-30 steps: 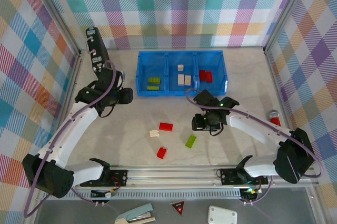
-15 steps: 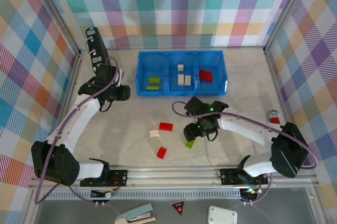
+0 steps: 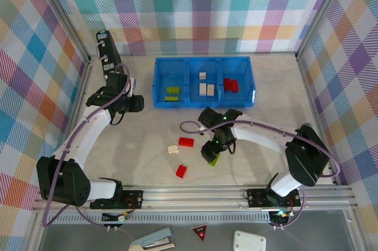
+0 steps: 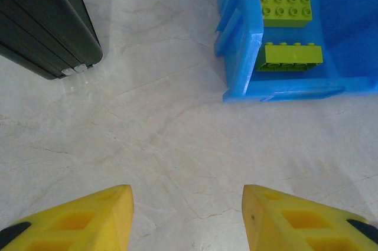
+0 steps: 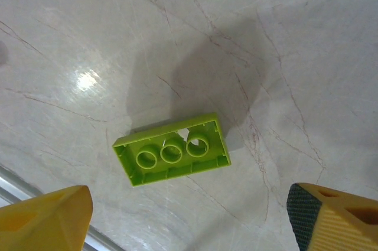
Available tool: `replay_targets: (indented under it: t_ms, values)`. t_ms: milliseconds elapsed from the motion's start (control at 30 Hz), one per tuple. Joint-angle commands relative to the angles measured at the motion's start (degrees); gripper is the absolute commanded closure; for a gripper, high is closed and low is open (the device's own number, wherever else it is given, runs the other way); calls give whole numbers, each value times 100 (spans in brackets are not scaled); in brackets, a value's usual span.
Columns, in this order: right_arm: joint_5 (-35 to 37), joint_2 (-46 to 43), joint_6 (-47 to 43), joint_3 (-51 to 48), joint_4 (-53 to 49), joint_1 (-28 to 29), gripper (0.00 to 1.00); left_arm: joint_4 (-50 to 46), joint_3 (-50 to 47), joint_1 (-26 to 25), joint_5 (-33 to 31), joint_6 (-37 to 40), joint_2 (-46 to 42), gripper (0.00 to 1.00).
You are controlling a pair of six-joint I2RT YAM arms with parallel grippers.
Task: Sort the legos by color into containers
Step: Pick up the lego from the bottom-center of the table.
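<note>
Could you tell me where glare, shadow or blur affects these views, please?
Right wrist: a small glare spot on the table up-left of the lime green brick, a soft shadow spreading above the brick, and blurred fingers at the bottom corners. Left wrist: fingers soft, blue tray sharp. Top external: evenly lit, in focus.

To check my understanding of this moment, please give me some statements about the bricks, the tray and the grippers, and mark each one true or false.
1. The green brick on the table lies hollow side up. True.
2. The right gripper is shut on it. False: its fingers stand apart on either side, not touching it.
3. The tray's left compartment holds red bricks. False: it holds two green bricks.
4. A cream brick lies on the table outside the tray. True.
5. The left gripper holds a brick. False: it is open and empty.
</note>
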Motion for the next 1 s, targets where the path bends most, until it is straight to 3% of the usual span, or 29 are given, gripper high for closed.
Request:
replay_targets:
  t_ms: [0,500,967]
  values:
    - [150,300,-266,187,-184,101,10,104,-73,157,-45,-24,-31,48]
    - [349,1074,-491,268,-176,424,7,168,-99,303,-74,-78,-56,49]
    - [469,1334,-492,255,-184,623,17,174,-107,352,-22,-101,26,49]
